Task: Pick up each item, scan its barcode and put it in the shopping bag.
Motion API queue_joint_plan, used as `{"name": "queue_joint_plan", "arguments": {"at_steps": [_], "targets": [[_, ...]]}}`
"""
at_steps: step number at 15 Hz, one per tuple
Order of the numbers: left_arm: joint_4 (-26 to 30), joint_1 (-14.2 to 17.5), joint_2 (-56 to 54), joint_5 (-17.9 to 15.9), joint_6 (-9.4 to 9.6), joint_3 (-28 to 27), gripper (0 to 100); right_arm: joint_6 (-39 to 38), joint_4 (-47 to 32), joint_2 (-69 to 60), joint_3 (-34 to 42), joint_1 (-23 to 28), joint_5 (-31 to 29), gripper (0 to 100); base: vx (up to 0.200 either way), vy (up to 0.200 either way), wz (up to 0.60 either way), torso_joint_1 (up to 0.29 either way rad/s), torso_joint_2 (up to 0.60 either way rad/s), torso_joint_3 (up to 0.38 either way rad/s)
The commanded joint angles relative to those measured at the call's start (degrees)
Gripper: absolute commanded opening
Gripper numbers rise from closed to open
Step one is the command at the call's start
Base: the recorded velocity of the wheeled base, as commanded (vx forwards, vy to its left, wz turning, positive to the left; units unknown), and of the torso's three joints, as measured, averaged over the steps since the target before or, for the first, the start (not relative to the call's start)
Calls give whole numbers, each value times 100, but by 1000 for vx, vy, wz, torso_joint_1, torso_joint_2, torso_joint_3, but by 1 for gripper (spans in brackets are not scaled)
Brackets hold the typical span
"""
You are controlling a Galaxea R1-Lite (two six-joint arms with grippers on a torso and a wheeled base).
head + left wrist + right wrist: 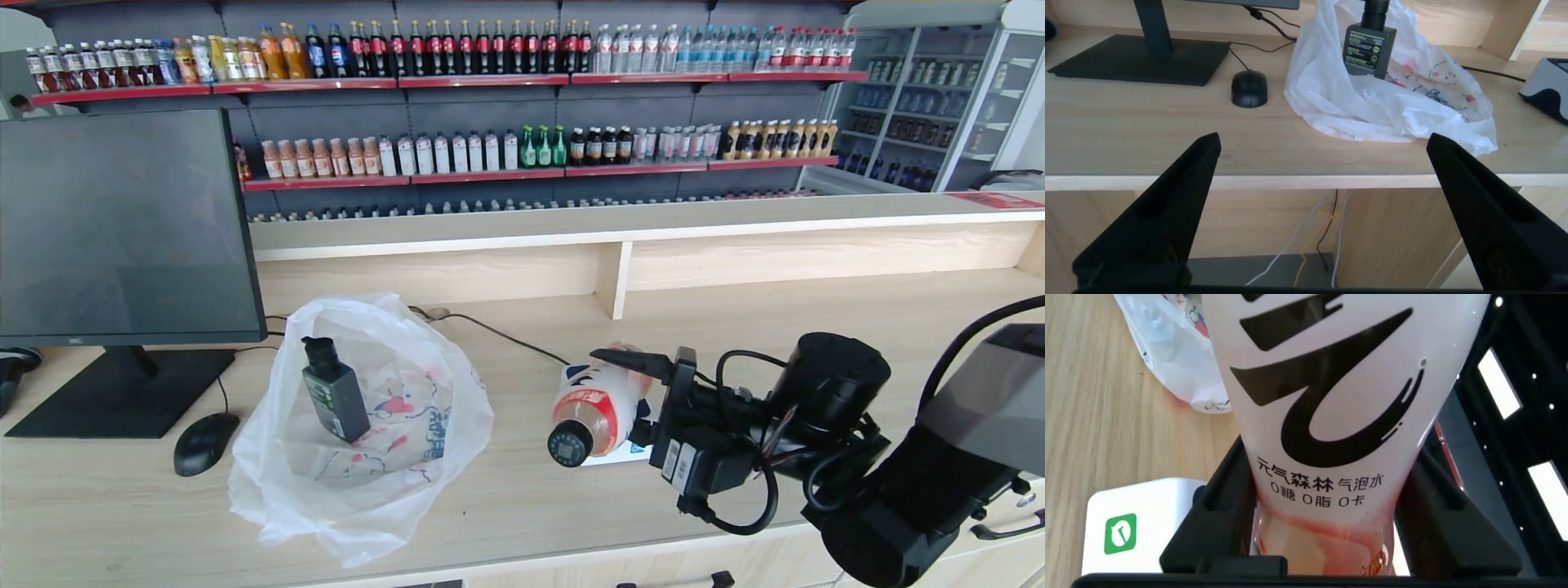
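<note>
Bottle sits clamped sideways in my R claw, cap toward head cam, just over the white scanner. Shopping bag lies on the counter to that claw's left, apart from it, w/ a dark green bottle upright inside. L claw gapes wide, holding nothing, bag beyond it.
</note>
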State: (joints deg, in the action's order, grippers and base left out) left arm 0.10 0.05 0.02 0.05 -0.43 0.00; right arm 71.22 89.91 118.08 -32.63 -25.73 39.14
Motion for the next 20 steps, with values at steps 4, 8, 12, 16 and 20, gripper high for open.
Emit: {"name": "queue_joint_plan", "arguments": {"at_steps": [4, 8, 12, 16, 20], "targets": [[-1, 4, -2, 4, -1, 0, 100, 6, 9, 75, -24, 25, 23, 0, 0, 0, 0, 0, 0, 0], [-1, 4, -2, 4, -1, 0, 100, 6, 9, 101, -41, 25, 23, 0, 0, 0, 0, 0, 0, 0], [-1, 4, -2, 4, -1, 0, 100, 15, 9, 189, -41, 51, 23, 0, 0, 0, 0, 0, 0, 0], [-1, 4, -2, 4, -1, 0, 100, 6, 9, 233, -120, 51, 23, 0, 0, 0, 0, 0, 0, 0], [-1, 4, -2, 4, -1, 0, 100, 6, 9, 233, -120, 51, 23, 0, 0, 0, 0, 0, 0, 0]]}}
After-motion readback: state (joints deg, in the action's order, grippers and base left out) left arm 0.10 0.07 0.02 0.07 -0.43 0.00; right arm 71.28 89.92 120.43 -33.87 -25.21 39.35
